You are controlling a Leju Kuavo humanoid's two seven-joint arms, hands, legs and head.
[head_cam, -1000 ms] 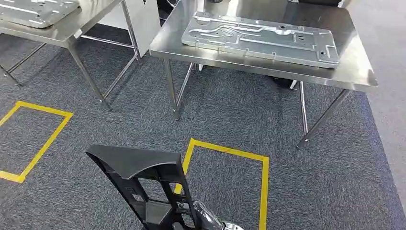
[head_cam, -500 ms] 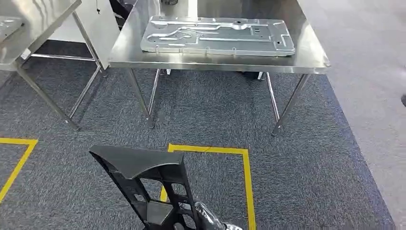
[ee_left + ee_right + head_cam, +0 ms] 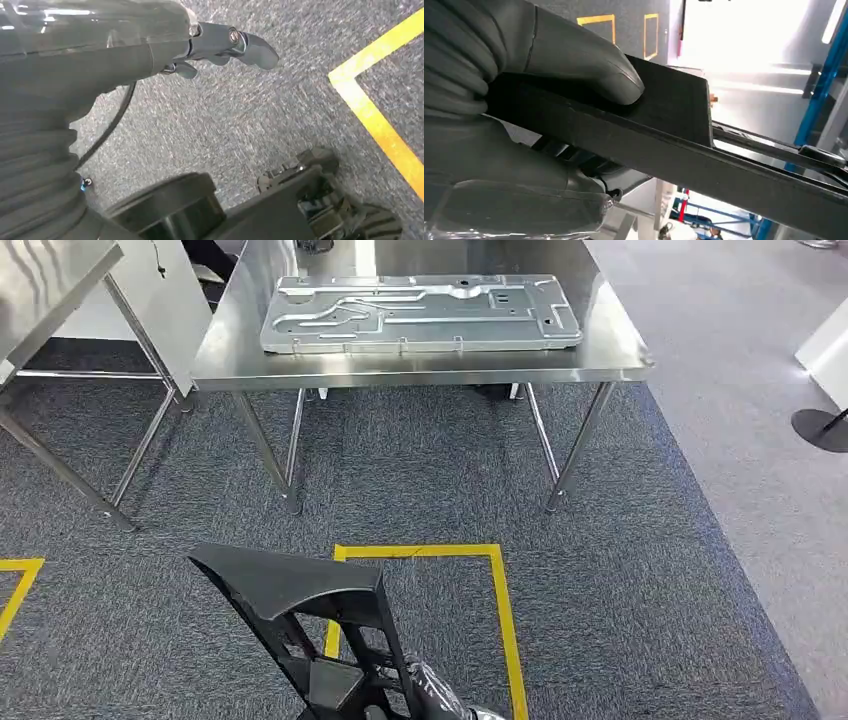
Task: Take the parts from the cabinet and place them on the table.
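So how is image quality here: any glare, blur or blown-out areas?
Head view: sharp, with ceiling-light glare on the table. Left wrist view: carpet slightly smeared. Right wrist view: background blown out white behind the black part, which the right hand grips.

Even overhead light, glare on the steel table (image 3: 420, 365), blown-out right wrist background.

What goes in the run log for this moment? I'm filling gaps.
right hand: holds black part | left hand: empty, over carpet | steel table ahead: carries metal panel | placement: not yet done
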